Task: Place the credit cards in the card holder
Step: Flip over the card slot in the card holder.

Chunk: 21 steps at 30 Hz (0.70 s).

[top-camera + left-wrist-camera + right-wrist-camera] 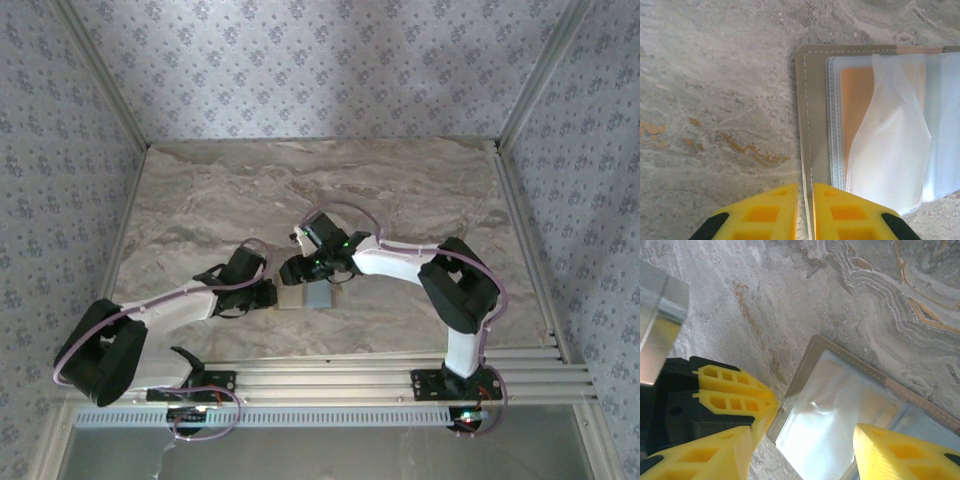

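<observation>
Card holder (812, 100): we find it lying open, flat on the marble surface (715, 100).
Credit card (857, 110): orange, tucked inside a clear sleeve (890, 150).
Left end effector (805, 187): narrow slit at the holder's edge; we cannot tell whether it pinches.
Right end effector (805, 440): wide, straddling the sleeve.

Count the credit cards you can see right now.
1. An orange card sits inside a clear sleeve of the open card holder. More may be hidden under the other sleeves.
</observation>
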Each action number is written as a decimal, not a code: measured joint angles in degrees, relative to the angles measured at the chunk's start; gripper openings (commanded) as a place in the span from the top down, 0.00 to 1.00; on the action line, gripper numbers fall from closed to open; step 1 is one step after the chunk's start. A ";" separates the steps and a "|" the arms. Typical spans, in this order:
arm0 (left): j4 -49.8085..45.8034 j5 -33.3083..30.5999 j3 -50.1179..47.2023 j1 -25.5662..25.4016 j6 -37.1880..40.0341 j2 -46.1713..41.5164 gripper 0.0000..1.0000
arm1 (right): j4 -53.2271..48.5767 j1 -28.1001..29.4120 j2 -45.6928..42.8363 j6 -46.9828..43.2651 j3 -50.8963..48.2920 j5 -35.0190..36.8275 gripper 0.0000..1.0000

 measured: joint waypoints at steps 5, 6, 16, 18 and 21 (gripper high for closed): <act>-0.44 -0.11 -0.17 0.07 0.02 -1.62 0.79 | -0.68 0.02 -0.94 -0.52 0.00 0.85 0.69; -0.42 -0.11 -0.20 0.07 0.02 -1.97 0.79 | -1.03 0.04 -0.92 -0.63 0.00 1.07 0.74; -0.37 -0.11 -1.11 0.44 0.00 -2.91 0.82 | -2.78 1.09 4.66 -1.16 3.72 1.60 0.77; -0.37 -0.11 -1.11 0.44 0.00 -2.91 0.82 | -2.80 1.14 5.77 -1.31 4.31 1.68 0.76; -0.37 -0.11 -1.14 0.55 0.00 -2.91 0.82 | -2.99 1.14 6.84 -1.31 4.46 1.70 0.74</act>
